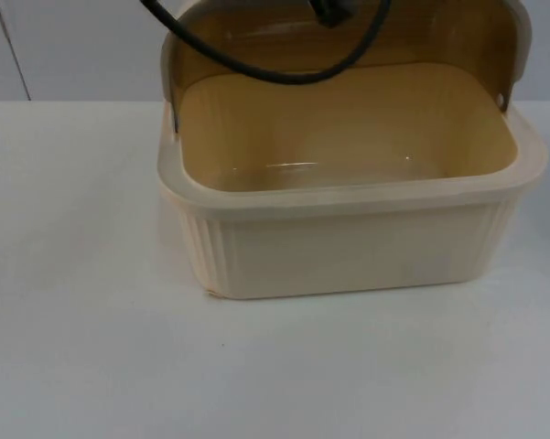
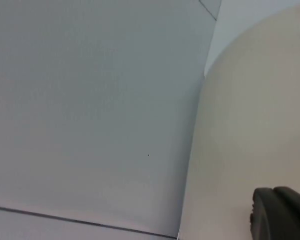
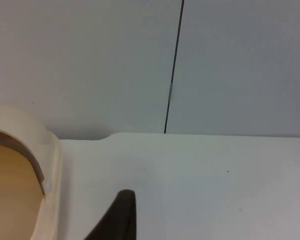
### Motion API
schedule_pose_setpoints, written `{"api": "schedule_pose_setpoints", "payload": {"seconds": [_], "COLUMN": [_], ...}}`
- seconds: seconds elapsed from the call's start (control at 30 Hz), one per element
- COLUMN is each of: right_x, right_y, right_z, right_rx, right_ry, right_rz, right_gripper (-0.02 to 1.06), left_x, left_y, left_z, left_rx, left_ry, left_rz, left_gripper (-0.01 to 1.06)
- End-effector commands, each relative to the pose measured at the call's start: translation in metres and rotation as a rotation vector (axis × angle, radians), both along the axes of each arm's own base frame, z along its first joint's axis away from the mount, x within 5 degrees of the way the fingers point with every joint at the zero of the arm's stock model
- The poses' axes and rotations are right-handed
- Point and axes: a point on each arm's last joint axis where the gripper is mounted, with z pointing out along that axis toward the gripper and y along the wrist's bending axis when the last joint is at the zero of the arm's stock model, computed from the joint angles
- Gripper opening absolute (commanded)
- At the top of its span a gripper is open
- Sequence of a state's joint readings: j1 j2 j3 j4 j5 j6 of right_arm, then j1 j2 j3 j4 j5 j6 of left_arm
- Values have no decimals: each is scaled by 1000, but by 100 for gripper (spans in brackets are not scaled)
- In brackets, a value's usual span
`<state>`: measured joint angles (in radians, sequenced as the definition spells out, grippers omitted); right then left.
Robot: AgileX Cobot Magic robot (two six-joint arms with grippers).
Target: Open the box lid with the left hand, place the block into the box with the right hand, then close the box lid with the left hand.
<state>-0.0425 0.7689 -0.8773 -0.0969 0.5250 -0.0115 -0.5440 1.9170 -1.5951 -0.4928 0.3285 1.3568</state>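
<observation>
A cream plastic box (image 1: 348, 247) with ribbed walls stands in the middle of the table in the top view. Its domed lid (image 1: 348, 37) is swung up and stands behind the opening. The box's tan floor (image 1: 339, 146) is bare. My left gripper (image 2: 282, 212) is right against the lid's cream outer surface (image 2: 249, 125). My right gripper (image 3: 121, 217) hovers over the table just beside the lid's edge (image 3: 25, 150), apart from it.
White table top (image 1: 91, 347) spreads in front of the box and to its left. The grey partition wall (image 3: 90, 60), with a dark vertical seam (image 3: 173, 65), closes off the table behind the box.
</observation>
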Motion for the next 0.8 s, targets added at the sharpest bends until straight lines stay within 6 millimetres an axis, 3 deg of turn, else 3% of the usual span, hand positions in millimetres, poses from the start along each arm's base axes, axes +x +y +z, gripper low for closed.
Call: {"api": "schedule_pose_setpoints", "payload": {"seconds": [0.0,0.47,0.77], "right_x": [-1,-1,-1], "right_y": [-1,-1,-1], "right_z": [1,1,1], "right_rx": [-2,15,15], "right_ry": [-13,-12,-12], "right_rz": [-5,-11,-11], "right_gripper": [104,104,104], "left_x": [1,0,-13], "left_y": [-2,1,-2], "left_z": [-2,-6,-10], "left_rx": [-13,3,34], "left_ry": [16,57,160], "left_rz": [-1,-23,-86], "left_gripper": [0,0,0]}}
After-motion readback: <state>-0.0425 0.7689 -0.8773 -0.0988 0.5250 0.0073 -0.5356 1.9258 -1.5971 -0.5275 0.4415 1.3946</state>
